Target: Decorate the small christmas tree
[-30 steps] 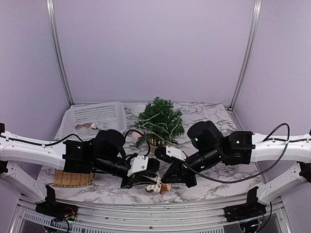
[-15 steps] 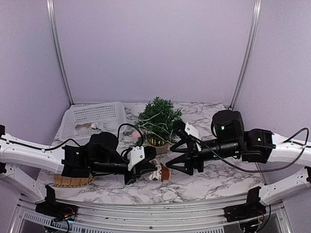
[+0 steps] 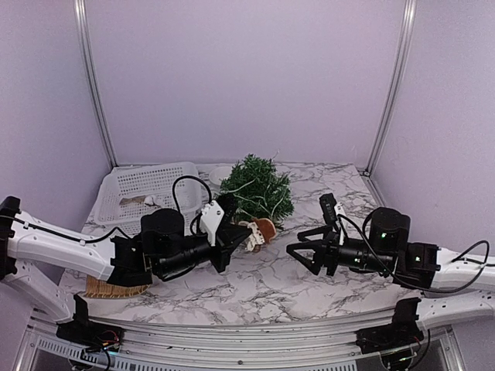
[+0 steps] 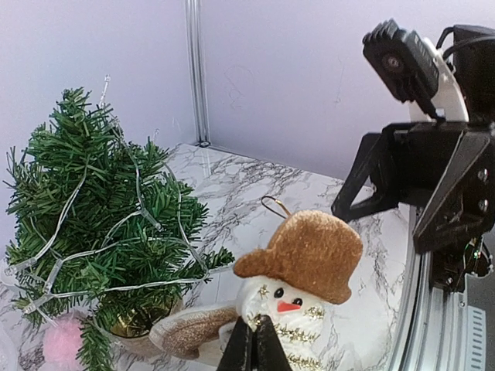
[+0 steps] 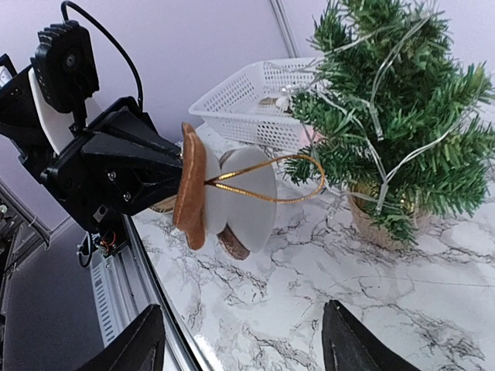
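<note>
Small christmas tree [image 3: 255,189] sits mid-back on the table [image 3: 309,286], right of the basket [image 3: 151,185], lights strung on but not lit. Snowman ornament [image 3: 259,230] is now lifted up beside its lower branches, left gripper [image 3: 236,236] clamped on its body. Right gripper [image 3: 309,251] just let go, jaws wide, backed well off. Handover isn't done; next I'd close the right gripper on the snowman's hat end.

Right jaws released the snowman [image 3: 257,232] and withdrew; left jaws raised it.
</note>
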